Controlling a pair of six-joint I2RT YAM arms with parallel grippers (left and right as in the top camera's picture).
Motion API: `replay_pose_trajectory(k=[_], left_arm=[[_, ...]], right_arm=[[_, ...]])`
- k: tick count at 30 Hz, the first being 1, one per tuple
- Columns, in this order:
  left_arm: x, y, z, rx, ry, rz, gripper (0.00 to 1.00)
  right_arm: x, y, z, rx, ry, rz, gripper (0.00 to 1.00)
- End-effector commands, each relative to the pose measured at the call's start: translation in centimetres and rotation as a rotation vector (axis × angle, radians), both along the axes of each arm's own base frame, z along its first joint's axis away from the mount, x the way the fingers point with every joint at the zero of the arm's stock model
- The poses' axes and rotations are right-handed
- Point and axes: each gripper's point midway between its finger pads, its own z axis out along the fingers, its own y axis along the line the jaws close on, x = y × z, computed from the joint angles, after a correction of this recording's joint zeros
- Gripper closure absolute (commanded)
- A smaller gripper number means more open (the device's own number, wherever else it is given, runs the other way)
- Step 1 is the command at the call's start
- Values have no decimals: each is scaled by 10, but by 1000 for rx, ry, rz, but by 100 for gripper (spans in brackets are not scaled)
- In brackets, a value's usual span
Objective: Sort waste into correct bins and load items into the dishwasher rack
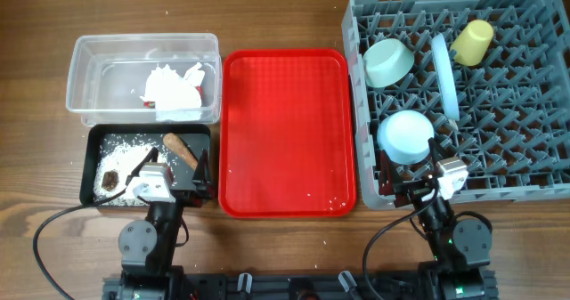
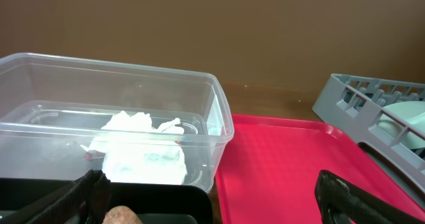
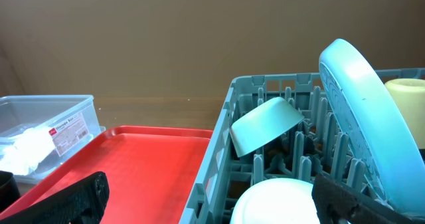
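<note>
The clear bin holds crumpled white tissue with a bit of red wrapper beside it. The black bin holds rice-like crumbs and the brown sausage piece. My left gripper hangs open over the black bin's right end, empty. In the grey rack stand a pale green bowl, a light blue plate on edge, a yellow cup and an upturned small blue bowl. My right gripper is open over the rack's near left corner.
A flat red tray lies between the bins and the rack, with nothing on it. A dark brown smear sits in the black bin's near left corner. Bare wooden table shows around everything.
</note>
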Motion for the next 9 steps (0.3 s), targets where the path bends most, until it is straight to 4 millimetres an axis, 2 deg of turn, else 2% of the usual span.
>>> replay_pose_trajectory(k=[1,9], left_arm=[[0,3,-2,20,0,10,0],[0,3,-2,20,0,10,0]], right_arm=[[0,-3,2,13,-5,-15,0],[0,-3,2,13,-5,-15,0]])
